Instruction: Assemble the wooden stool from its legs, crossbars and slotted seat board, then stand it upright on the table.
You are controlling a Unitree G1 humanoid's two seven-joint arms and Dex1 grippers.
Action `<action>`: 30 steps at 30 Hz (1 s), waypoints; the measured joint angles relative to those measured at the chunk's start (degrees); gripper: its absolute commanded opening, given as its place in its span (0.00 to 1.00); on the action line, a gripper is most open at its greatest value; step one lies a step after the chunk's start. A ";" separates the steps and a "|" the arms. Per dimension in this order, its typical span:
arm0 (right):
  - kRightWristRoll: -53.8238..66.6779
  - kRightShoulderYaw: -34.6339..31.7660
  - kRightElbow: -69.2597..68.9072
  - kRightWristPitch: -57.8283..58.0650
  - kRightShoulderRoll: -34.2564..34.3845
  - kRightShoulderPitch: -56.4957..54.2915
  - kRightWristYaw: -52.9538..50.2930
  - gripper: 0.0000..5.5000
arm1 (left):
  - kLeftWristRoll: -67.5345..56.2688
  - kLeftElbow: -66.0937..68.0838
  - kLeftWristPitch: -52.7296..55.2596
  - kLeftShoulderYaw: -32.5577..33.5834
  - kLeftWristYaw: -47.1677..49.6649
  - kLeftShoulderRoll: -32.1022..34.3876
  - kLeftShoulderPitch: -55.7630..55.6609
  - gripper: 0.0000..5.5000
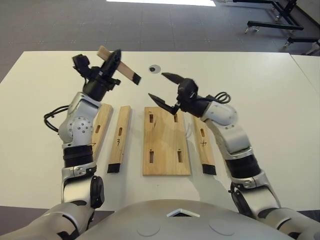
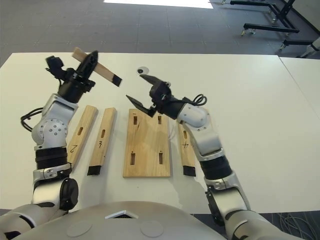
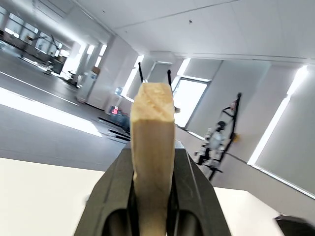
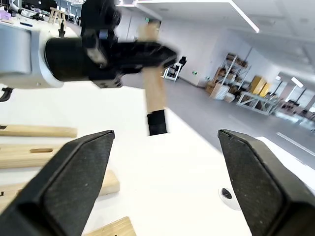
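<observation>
- Leg (image 1: 128,73) clamped in jaws of left gripper (image 1: 115,59) above table (image 1: 260,100), long axis crosswise, black-capped end pointing right.
- Right gripper (image 1: 156,85) over seat board (image 1: 165,150), jaws spread wide.

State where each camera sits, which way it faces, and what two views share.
Left eye view: on the head, looking down over both arms at the seat board on the table.
Right eye view: beside it, same scene.
Left wrist view: left wrist, looking along the left gripper and its held leg.
Right wrist view: right wrist, past the open right gripper toward that same leg.
</observation>
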 measured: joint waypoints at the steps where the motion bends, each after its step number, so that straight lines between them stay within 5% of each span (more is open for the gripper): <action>1: 2.52 -2.55 -0.39 2.47 0.40 -1.98 -1.05 0.70 | 2.16 -1.34 -1.65 0.36 0.97 0.80 1.54 0.07; 13: 1.33 -7.64 1.97 4.38 3.23 -2.40 -11.99 0.70 | 13.41 -28.13 1.91 -3.79 13.80 2.03 24.46 0.07; 30: -2.22 -3.84 -0.07 2.41 5.46 3.06 -15.96 0.70 | 15.58 -29.39 0.84 -0.73 9.42 7.00 33.91 0.07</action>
